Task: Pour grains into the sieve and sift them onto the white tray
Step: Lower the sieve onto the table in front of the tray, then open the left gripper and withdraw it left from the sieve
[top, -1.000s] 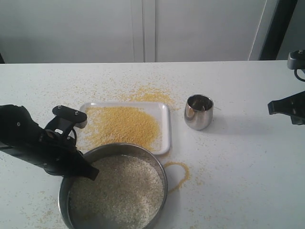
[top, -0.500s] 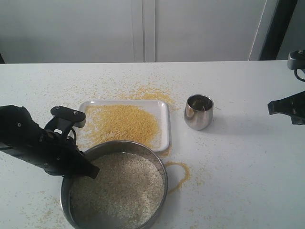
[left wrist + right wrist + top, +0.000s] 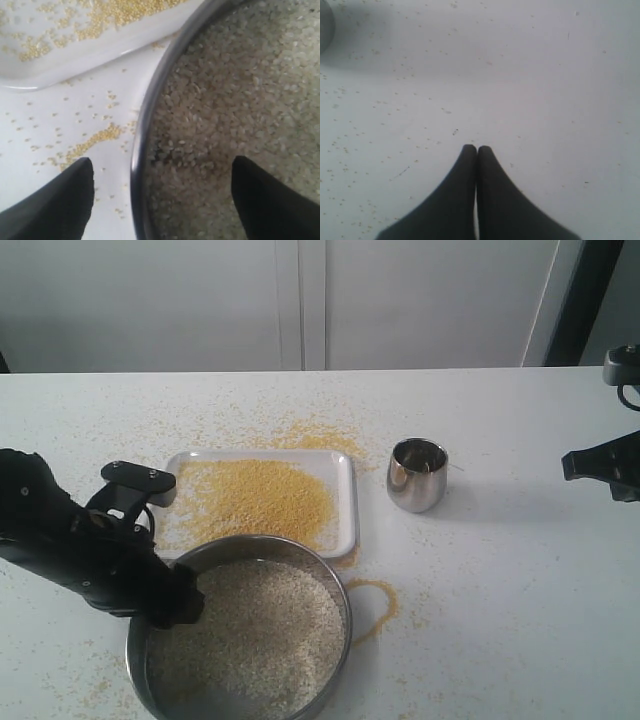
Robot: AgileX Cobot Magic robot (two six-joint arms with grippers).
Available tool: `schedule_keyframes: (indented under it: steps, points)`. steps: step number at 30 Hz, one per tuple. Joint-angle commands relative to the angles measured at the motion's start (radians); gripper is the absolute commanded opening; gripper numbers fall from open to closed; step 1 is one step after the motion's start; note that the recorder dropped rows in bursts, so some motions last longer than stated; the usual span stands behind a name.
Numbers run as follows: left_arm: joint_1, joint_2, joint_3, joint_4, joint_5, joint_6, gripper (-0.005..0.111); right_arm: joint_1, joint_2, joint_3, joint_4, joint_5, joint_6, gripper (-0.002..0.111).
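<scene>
Since half a second before, the left gripper was drawn slightly back, while the sieve was left in place, overlapping the near edge of the tray. The gripper was held wide open, the sieve rim between its fingers untouched, one finger over the grains inside. The right gripper was kept closed over the table.

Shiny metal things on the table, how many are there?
2. The wide sieve, holding whitish grains, lies nearest the camera, by the white tray's near edge. The small steel cup stands right of the tray. None seems hidden.
</scene>
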Motion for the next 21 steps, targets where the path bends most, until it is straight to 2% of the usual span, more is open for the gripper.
schedule_keyframes:
  steps: [1, 4, 7, 10, 12, 14, 17, 21]
  points:
    - [-0.004, -0.038, 0.0, -0.003, 0.048, -0.009, 0.078, -0.004, -0.007, 0.005, 0.0, -0.013, 0.005, 0.0]
    - [-0.004, -0.07, 0.0, -0.003, 0.052, -0.009, 0.077, -0.004, -0.007, 0.005, 0.0, -0.013, 0.005, 0.0]
    - [-0.003, -0.104, -0.011, 0.027, 0.085, -0.006, 0.07, -0.004, -0.007, 0.005, 0.0, -0.013, 0.005, 0.0]
    - [-0.003, -0.131, -0.04, 0.125, 0.18, -0.008, 0.048, -0.004, -0.007, 0.005, 0.0, -0.013, 0.005, 0.0]
    - [-0.003, -0.15, -0.066, 0.182, 0.258, -0.033, 0.024, -0.004, -0.007, 0.005, 0.0, -0.013, 0.005, 0.0]
    - [0.007, -0.168, -0.086, 0.227, 0.307, -0.125, 0.0, -0.004, -0.007, 0.005, 0.0, -0.013, 0.005, 0.0]
    - [0.052, -0.19, -0.106, 0.253, 0.367, -0.241, 0.0, -0.004, -0.007, 0.005, 0.0, -0.013, 0.005, 0.0]
    - [0.12, -0.215, -0.113, 0.272, 0.475, -0.249, 0.0, -0.004, -0.007, 0.005, 0.0, -0.013, 0.005, 0.0]
